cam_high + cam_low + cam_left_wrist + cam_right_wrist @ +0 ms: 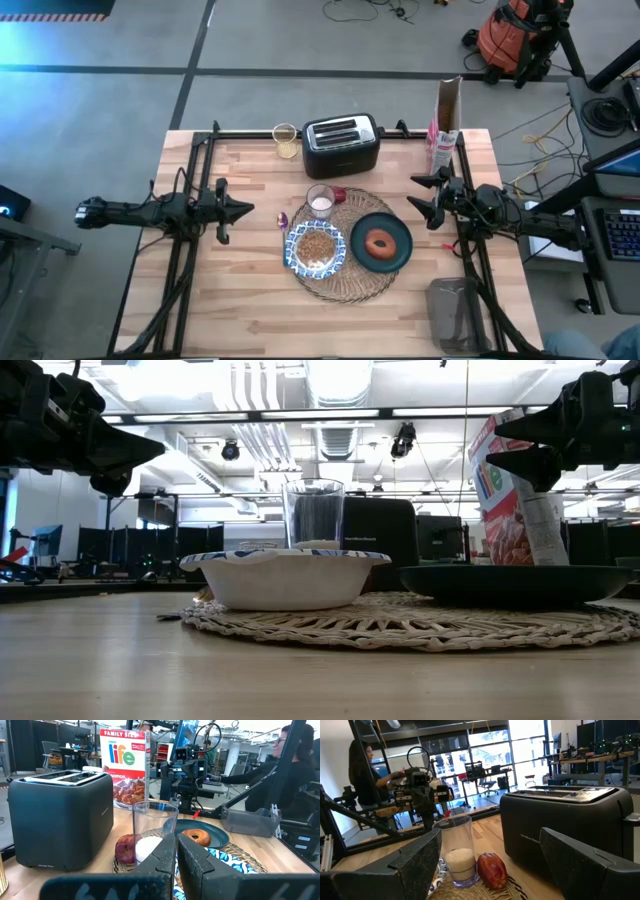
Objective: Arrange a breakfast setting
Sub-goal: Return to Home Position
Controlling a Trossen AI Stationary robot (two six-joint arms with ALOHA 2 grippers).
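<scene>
Placemat [345,288] lies mid-surface [250,310], carrying bowl [296,240] on its left part, plate [402,232] with pastry [380,243] on its right, glass [320,201] at its back edge. Left gripper [247,211] hangs off the placemat's left side, clenched on nothing, pointing at it. Right gripper [414,194] sits just beside the placemat's right-rear edge, spread wide, empty, the nearer one. Judged: homing means each arm backs straight away from the placemat, nothing carried.

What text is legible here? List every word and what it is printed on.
"FAMILY SIZE": top of the cereal box.
"life": logo on the same box.
"...amon": under the logo, start hidden.
Small marking on the side of the toaster: too small to read.
</scene>
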